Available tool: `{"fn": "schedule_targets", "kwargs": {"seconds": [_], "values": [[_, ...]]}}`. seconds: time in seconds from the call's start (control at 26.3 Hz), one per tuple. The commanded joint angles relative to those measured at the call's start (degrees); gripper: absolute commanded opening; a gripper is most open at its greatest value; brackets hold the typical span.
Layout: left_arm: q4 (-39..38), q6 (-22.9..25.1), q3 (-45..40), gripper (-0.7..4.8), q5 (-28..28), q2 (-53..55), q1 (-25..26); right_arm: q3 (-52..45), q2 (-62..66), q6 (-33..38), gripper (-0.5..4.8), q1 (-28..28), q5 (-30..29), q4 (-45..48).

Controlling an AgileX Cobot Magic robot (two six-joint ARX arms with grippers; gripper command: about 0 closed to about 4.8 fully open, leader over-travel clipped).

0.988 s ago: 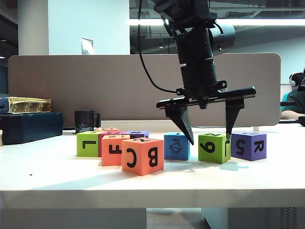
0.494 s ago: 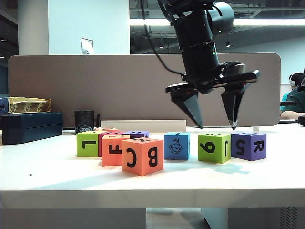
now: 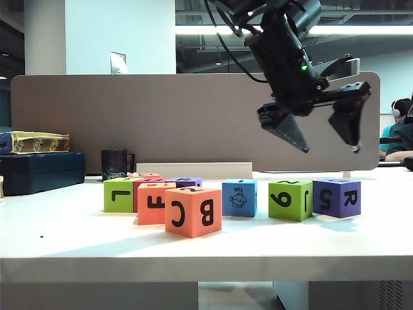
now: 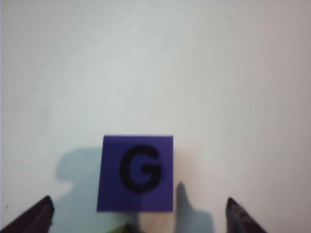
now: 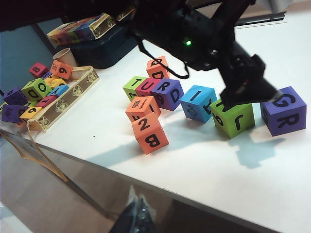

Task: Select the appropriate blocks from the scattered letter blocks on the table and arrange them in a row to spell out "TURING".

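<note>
Lifted the left gripper (image 3: 326,139) clear since a second ago: it was down straddling the lime green block (image 3: 290,200), now it's tilted and hanging above the row's right end. Fingers spread wide, nothing between them, touching nothing. Left wrist view shows both fingertips (image 4: 36,217) at the frame edge with the purple block (image 4: 136,174), G face up, lying between them and well below on the table (image 4: 218,73).

I see the row unchanged in the exterior view: purple block at far right showing 5 and R, lime green block just beside it showing 9 and J, then the blue block (image 3: 239,197) with a fish picture. Further left, a second lime green block (image 3: 119,194) marked L, with the magenta block (image 5: 146,86) close behind the orange F cube (image 3: 154,203). Orange C/B cube (image 3: 193,210) sits nearest the front edge.

Right gripper isn't visible in the exterior view; it's shut on nothing, well above the table.
</note>
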Motion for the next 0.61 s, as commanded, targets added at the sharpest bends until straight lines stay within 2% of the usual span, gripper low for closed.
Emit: {"fn": "schedule_targets", "kwargs": {"seconds": [0.04,0.61], "values": [[2.6,0.31,0.04,4.39,0.7,1.42,-0.37,0.22,-0.66,-0.17,-0.01,-0.02,-0.09,0.98],[5.14,0.87,0.02,4.25,0.5,6.6,-0.35,0.24,-0.66,-0.17,-0.01,-0.02,-0.09,0.98]]}}
